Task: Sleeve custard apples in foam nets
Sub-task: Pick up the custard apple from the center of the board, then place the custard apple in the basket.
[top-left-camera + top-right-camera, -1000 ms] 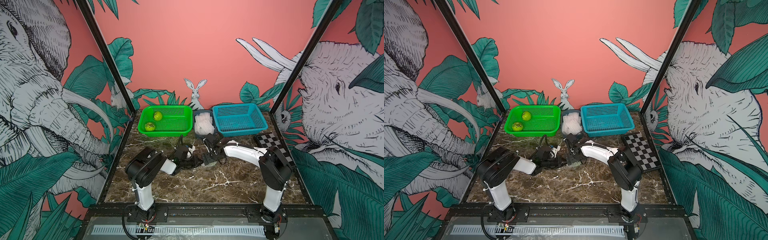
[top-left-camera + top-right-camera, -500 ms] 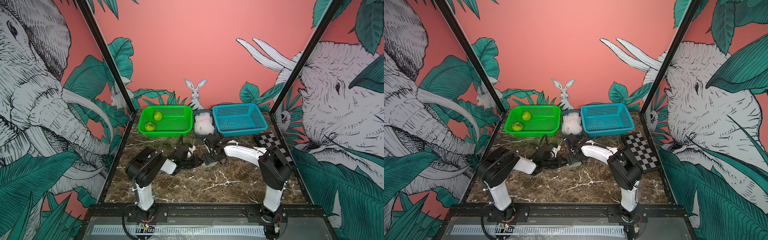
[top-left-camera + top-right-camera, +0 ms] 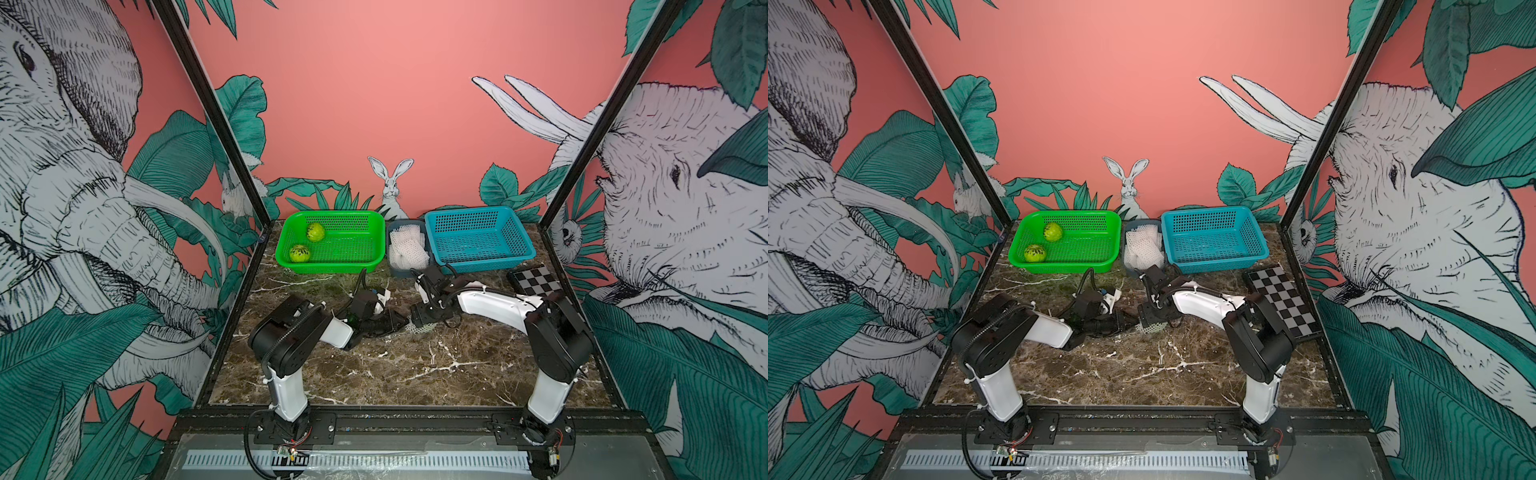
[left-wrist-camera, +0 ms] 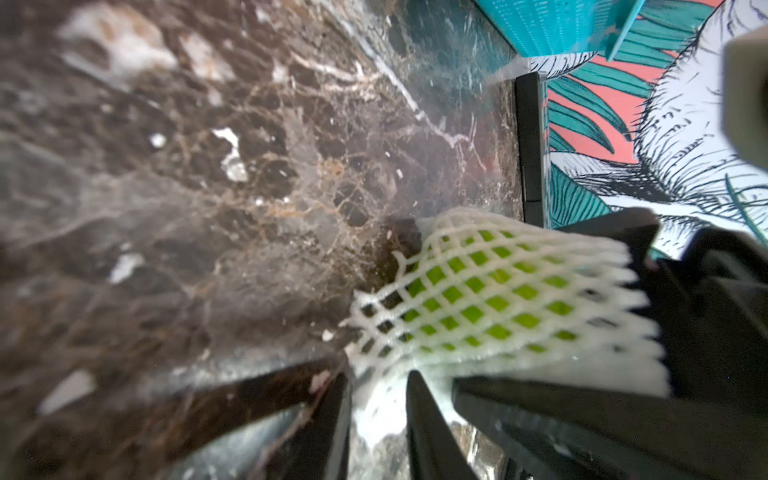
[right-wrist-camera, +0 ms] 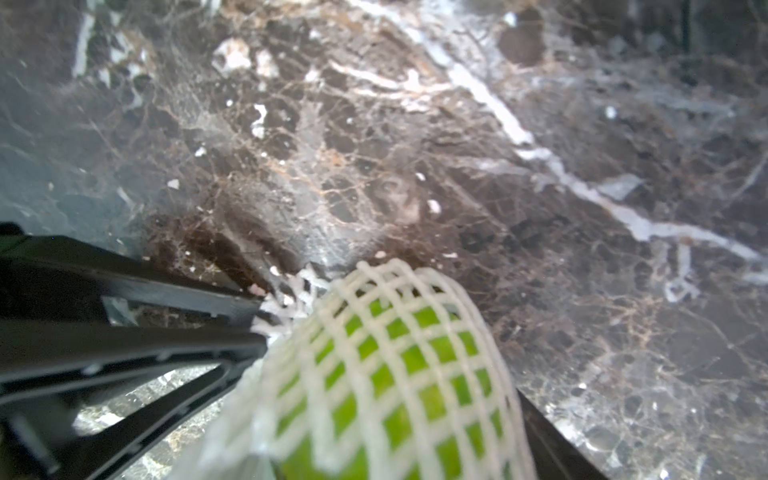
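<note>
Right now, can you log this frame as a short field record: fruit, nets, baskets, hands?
Sleeved fruit: one custard apple inside a foam net, between both hands
Bare fruit: two custard apples in green basket
Spares: foam nets piled in grey bin
Blue basket: empty
Left hand: at the net's end, grip unclear
Right hand: astride the sleeved fruit, grip unclear

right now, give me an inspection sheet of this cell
surface: dark marble tabletop
job's things: two bare custard apples in green basket; third custard apple inside foam net between the claws; spare foam nets in grey tub
clutter: checkerboard; blue basket, nothing seen inside
grippers: left claw slightly apart at the net's tail; right claw straddles the netted fruit; grip unclear on both
cables: black cable loops over left arm
surroundings: jungle-print walls
</note>
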`<action>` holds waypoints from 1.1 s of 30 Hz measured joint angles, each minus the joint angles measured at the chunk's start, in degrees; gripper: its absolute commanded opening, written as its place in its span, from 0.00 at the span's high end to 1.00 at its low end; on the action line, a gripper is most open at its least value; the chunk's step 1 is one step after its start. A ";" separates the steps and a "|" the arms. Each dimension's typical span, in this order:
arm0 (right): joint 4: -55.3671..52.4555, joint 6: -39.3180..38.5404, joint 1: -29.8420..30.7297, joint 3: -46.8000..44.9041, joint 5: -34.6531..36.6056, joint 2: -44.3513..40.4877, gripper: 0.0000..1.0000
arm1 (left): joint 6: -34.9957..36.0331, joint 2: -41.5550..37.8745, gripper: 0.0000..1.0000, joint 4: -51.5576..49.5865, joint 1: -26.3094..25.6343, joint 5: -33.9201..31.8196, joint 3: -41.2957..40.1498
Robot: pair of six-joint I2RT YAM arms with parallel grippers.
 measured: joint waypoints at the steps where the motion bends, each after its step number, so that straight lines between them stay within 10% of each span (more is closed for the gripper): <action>1: 0.35 0.11 -0.37 -0.52 -0.50 -0.42 0.23 | -0.04 -0.63 0.69 -0.35 0.09 -0.04 0.00; 20: 18.27 9.68 -10.45 -5.86 -25.49 -20.24 0.22 | 5.01 -35.63 0.55 -25.20 8.83 -7.04 2.05; 33: 45.13 29.42 -14.60 -9.05 -38.14 -23.28 0.23 | 7.98 -40.96 0.54 -35.41 9.40 -8.87 7.74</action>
